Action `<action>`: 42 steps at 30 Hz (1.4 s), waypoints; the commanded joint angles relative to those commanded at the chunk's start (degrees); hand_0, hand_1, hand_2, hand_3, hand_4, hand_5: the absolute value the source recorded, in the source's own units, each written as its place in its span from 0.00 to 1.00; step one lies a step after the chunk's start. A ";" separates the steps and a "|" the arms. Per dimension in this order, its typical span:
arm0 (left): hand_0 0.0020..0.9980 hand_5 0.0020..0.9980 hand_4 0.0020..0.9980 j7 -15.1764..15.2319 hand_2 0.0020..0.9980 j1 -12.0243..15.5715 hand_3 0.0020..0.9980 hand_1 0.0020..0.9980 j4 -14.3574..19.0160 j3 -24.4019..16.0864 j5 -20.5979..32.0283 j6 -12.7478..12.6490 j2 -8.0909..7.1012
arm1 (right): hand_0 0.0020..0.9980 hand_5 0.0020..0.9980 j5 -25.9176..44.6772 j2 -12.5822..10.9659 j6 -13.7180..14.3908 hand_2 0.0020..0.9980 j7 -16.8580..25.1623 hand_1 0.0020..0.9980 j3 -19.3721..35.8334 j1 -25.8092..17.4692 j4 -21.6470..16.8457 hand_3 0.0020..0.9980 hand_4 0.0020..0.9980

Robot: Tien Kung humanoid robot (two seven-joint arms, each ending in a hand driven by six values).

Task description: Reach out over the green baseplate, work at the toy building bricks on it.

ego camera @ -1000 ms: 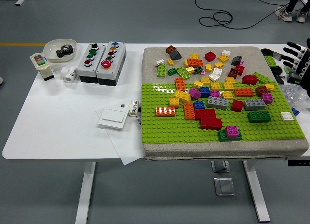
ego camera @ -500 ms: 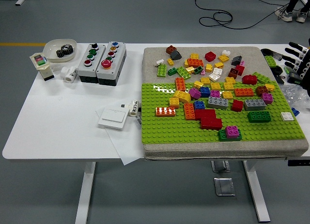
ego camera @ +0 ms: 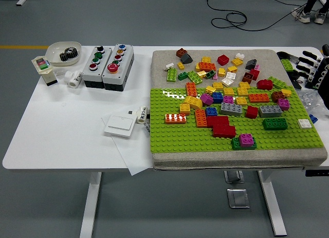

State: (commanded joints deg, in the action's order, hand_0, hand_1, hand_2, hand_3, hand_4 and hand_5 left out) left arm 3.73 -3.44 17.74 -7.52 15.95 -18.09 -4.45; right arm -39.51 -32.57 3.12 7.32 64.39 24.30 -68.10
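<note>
The green baseplate point(ego camera: 205, 138) lies on a grey mat point(ego camera: 164, 63) at the table's right half, flat and within reach. The toy building bricks point(ego camera: 226, 102) are scattered mostly across its far and middle rows, some on the bare mat beyond. The right hand point(ego camera: 314, 67) hovers at the right edge, fingers spread and holding nothing, positioned to enter from that side. No brick is grasped yet
</note>
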 joint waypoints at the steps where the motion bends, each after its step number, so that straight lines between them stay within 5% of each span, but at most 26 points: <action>1: 0.66 0.60 0.65 0.03 0.76 0.00 0.58 0.75 0.01 0.05 0.09 0.00 0.00 | 0.88 1.00 0.01 -0.01 0.00 0.87 -0.08 0.82 0.04 0.00 0.00 0.87 1.00; 42: 0.68 0.61 0.64 -0.77 0.77 0.71 0.58 0.75 0.29 -0.50 -1.17 -0.38 -0.14 | 0.85 1.00 -1.51 0.27 0.79 0.86 -2.98 0.80 0.23 -1.12 0.62 0.87 1.00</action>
State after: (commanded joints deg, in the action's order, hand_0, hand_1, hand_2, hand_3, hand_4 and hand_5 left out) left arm 2.95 -2.73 18.03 -8.01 14.79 -18.47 -4.59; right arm -41.02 -32.30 3.92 4.34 64.63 23.18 -67.48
